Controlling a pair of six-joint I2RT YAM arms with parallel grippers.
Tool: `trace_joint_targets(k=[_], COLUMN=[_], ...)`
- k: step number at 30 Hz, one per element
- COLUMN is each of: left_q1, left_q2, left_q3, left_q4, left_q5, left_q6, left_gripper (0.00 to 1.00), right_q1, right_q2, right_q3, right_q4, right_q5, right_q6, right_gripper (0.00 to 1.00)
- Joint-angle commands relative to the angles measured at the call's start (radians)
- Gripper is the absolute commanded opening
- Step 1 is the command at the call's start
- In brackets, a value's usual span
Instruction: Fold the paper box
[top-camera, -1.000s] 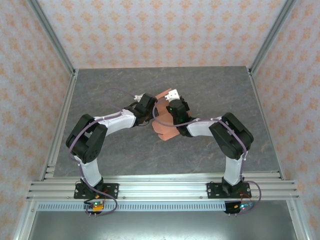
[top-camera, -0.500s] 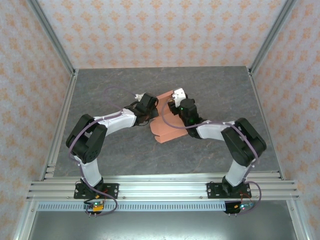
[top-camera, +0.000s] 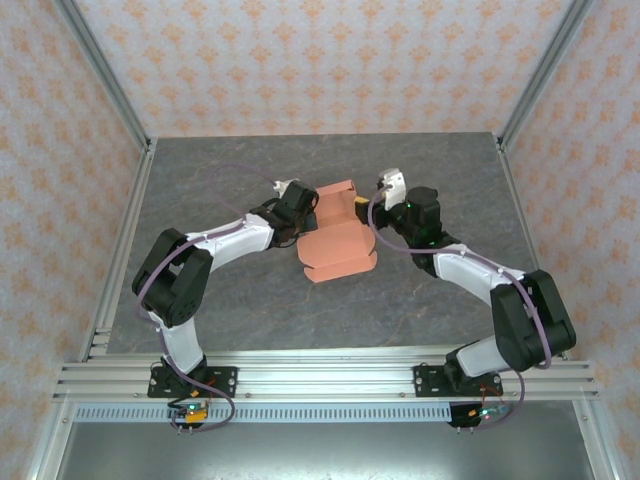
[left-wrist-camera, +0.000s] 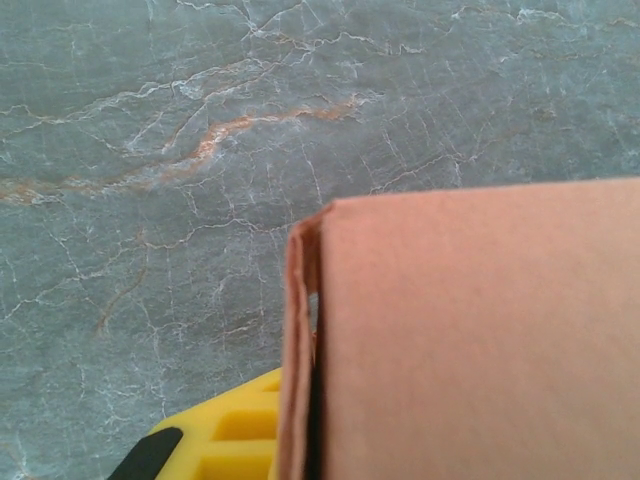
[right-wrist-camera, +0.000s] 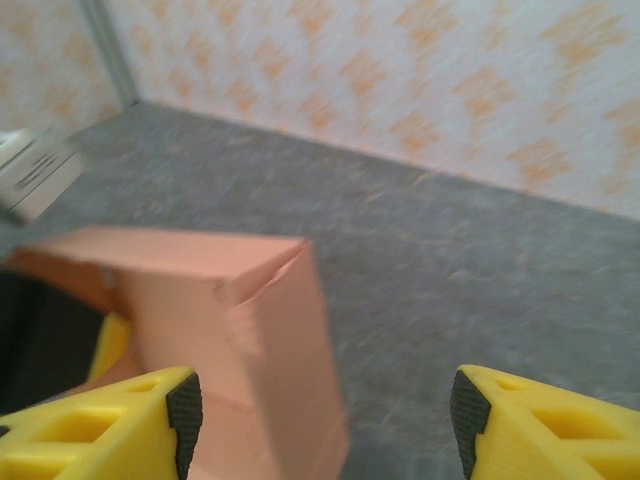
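Top external view: box (top-camera: 338, 245) on table (top-camera: 250, 300), between both grippers. Left gripper (top-camera: 308, 212): clamped shut on box's far-left wall. Left wrist view: one yellow finger (left-wrist-camera: 235, 440) low, the rest hidden behind doubled cardboard. Right gripper (top-camera: 375, 205): spread wide, gripping nothing, just off box's right edge. Right wrist view: blurred, box ahead-left, wall (right-wrist-camera: 400, 80) beyond.

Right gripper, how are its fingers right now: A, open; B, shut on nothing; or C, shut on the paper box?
A: the right gripper has its yellow fingers wide apart, and the paper box is not clamped between them.
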Motion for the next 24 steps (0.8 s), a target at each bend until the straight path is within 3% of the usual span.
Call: trace_joint_targets(k=[1, 7, 11, 14, 15, 19, 24], left_q1=[-0.006, -0.007, -0.008, -0.008, -0.006, -0.008, -0.008], left_q2=[0.000, 0.016, 0.017, 0.007, 0.005, -0.009, 0.000], left_q3=[0.024, 0.012, 0.016, 0.007, 0.008, 0.000, 0.006], left_q4=[-0.028, -0.009, -0.014, -0.010, -0.012, -0.012, -0.005], left_q5=[-0.021, 0.018, 0.034, 0.040, 0.047, 0.050, 0.076], left_q6=[0.011, -0.024, -0.019, -0.034, -0.038, -0.059, -0.076], left_gripper=[0.00, 0.00, 0.00, 0.00, 0.00, 0.00, 0.00], right_q1=[0.010, 0.060, 0.128, 0.173, 0.193, 0.226, 0.261], right_q2=[0.029, 0.133, 0.239, 0.319, 0.342, 0.437, 0.488], right_q3=[0.054, 0.104, 0.187, 0.220, 0.221, 0.200, 0.191], right_q4=[-0.068, 0.047, 0.062, 0.141, 0.184, 0.400, 0.491], right_q5=[-0.139, 0.111, 0.248, 0.436, 0.552, 0.884, 1.011], right_q6=[-0.028, 0.003, -0.075, -0.108, -0.124, -0.139, -0.194], right_gripper=[0.66, 0.51, 0.44, 0.22, 0.16, 0.14, 0.11])
